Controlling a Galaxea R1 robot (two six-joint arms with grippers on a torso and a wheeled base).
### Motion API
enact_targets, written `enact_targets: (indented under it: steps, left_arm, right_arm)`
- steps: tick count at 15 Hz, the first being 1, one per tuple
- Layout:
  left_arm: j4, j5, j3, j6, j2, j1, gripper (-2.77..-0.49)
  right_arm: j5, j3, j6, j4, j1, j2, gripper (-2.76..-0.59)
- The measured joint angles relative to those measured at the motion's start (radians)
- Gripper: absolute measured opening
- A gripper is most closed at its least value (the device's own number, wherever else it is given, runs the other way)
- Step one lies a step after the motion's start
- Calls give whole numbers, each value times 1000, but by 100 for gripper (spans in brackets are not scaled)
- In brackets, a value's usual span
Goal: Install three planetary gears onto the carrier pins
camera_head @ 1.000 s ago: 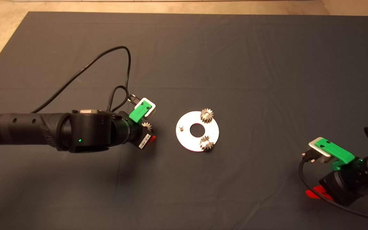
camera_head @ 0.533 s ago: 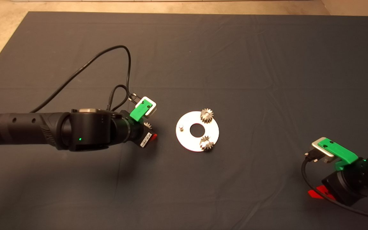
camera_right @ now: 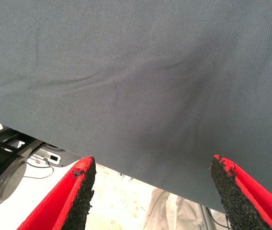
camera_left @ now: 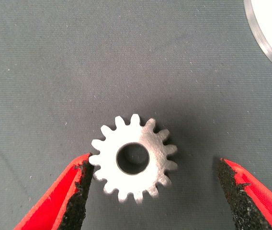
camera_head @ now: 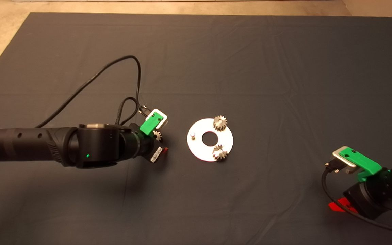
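A shiny silver disc (camera_head: 199,147) lies mid-mat with two planetary gears (camera_head: 220,123) (camera_head: 219,152) seated on carrier pins. One bare carrier pin (camera_head: 192,136) stands on the disc's left side. A third planetary gear (camera_left: 135,159) lies flat on the mat left of the disc, half hidden under my left wrist in the head view (camera_head: 157,135). My left gripper (camera_head: 159,143) (camera_left: 155,163) hangs open over this gear, one pad (camera_left: 76,196) almost touching its teeth, the other pad (camera_left: 241,196) well apart. My right gripper (camera_head: 339,205) (camera_right: 150,163) waits open and holds nothing at the lower right.
The left arm's black cable (camera_head: 114,68) loops over the mat behind the wrist. The disc's rim (camera_left: 270,33) shows in a corner of the left wrist view. Past the mat's edge, the right wrist view shows pale floor (camera_right: 121,201) and dark equipment.
My left wrist has shifted slightly toward the mat's near edge, staying over the loose gear. The right gripper has drawn back a little toward the right.
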Motion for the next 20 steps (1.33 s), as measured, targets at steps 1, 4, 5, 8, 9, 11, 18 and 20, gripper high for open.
enact_targets:
  steps: [1, 4, 5, 8, 9, 11, 18, 20]
  left_arm:
    - [1, -14, -15, 0, 0, 0, -146]
    - [3, -19, -23, 1, 0, 0, -162]
    - [3, -20, -23, 1, 0, 0, -171]
    - [3, -20, -23, 1, 0, 0, -182]
    - [4, -20, -23, 1, -3, 0, -190]
    - [3, -20, -23, 1, -6, 0, -201]
    - [4, -21, -23, 1, -9, 0, -222]
    - [4, -29, -22, 4, -18, 0, -222]
  right_arm:
    - [1, 0, 0, 0, 0, 0, -160]
    - [0, 0, 0, 0, 0, -1, -160]
    - [0, 0, 0, 0, 0, -1, -160]
    - [0, 0, 0, 0, 0, -2, -160]
    - [0, 0, 0, 0, 0, -1, -160]
    - [0, 0, 0, 0, 0, -2, -160]
    - [0, 0, 0, 1, 0, -2, -160]
    - [0, 0, 0, 1, 0, -2, -160]
